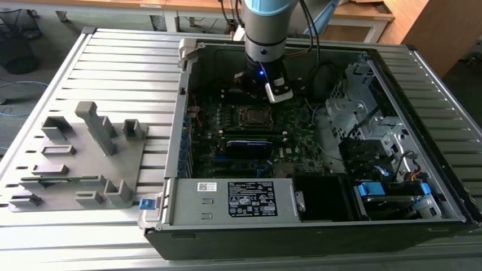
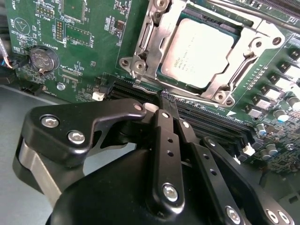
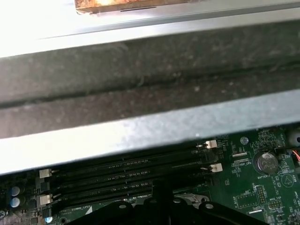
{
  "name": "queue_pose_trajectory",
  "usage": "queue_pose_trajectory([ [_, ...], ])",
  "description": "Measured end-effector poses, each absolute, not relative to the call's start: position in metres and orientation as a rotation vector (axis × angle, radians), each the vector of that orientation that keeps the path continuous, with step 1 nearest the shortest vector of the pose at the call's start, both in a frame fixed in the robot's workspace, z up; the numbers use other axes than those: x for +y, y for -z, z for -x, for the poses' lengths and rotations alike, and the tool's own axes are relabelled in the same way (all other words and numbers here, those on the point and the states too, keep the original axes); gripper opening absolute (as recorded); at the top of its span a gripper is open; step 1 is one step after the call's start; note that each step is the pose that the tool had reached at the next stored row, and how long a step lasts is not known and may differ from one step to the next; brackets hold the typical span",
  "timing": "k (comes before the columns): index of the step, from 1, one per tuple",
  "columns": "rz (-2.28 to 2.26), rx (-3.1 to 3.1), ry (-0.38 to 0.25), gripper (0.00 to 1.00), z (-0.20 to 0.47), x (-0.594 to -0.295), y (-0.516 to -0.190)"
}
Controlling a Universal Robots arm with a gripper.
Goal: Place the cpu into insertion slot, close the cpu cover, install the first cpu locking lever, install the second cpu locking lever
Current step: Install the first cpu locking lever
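In the second wrist view the cpu [image 2: 201, 51] lies flat in the insertion slot [image 2: 137, 65], its pale metal face up. The silvery cpu cover [image 2: 243, 58] is folded down around it, framing the chip. A thin metal lever rod [image 2: 197, 97] runs along the socket edge nearest my fingers. My gripper [image 2: 162, 99] is shut with nothing between its fingers, its tip just off that socket edge, over the black memory slots. In the exterior view the gripper [image 1: 262, 100] hangs inside the open case just behind the insertion slot [image 1: 256, 117].
The computer case [image 1: 180, 113] lies open on a slatted table. Its wall [image 3: 140, 126] passes close to my wrist. Memory slots [image 3: 126, 174] and a coin battery [image 2: 42, 58] flank the socket. A power supply [image 1: 241, 200] and a drive cage [image 1: 362, 113] crowd the case. A grey fixture [image 1: 75, 158] stands at the exterior view's left.
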State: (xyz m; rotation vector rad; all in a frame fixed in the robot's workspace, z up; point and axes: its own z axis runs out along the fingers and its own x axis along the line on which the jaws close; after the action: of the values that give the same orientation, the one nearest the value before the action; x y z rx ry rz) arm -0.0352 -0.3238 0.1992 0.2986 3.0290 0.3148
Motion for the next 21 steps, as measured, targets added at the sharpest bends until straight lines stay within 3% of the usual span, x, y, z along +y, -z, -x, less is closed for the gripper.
queue_pose_trajectory([
  [21,-0.367,3.016,-0.337,0.11,0.0352,-0.3188,-0.1991],
])
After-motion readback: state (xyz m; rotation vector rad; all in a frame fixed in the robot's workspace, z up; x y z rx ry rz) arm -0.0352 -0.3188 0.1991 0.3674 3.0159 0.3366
